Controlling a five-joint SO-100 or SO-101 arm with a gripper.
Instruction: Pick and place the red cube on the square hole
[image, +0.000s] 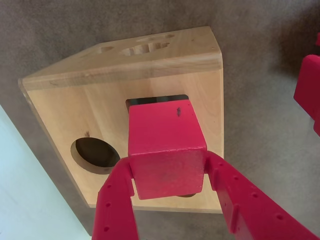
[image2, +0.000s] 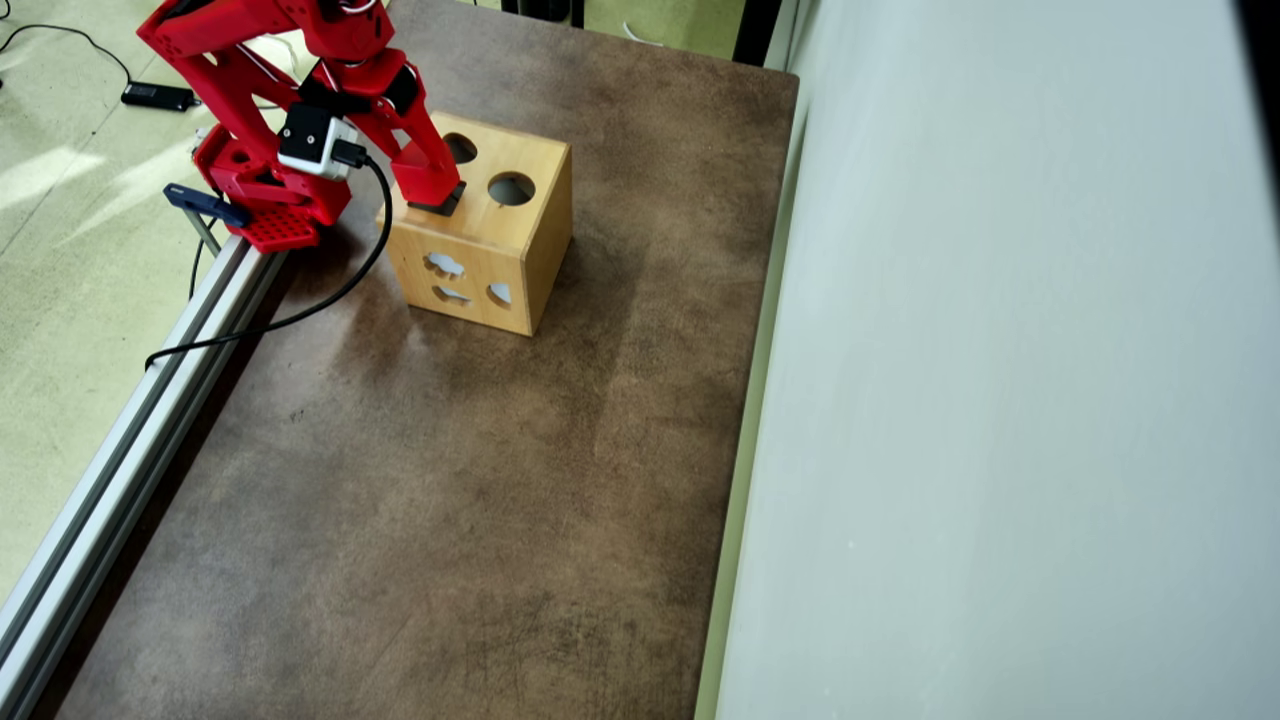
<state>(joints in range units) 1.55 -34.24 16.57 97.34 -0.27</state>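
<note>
Cube over square hole.
My tool (image: 170, 175) is pinching the red cube (image: 166, 150) between both fingers, holding it right over the square hole (image: 156, 100) on the wooden box (image2: 515, 245), tabletop (image2: 450, 480) below.

The red cube (image: 166, 150) has matte faces with faint dark scuffs and a small nick near its top edge, while the hand (image: 170, 182) gripping it looks like red matte plastic dotted with rows of small holes. The wooden box (image: 65, 107) is light, smooth timber with visible grain and a soft satin sheen, its edges rounded. The table (image2: 450, 500) is covered in a mottled brown, dull, leathery-looking surface, and along its left edge runs a pale, ribbed metal rail (image2: 130, 440).
</note>
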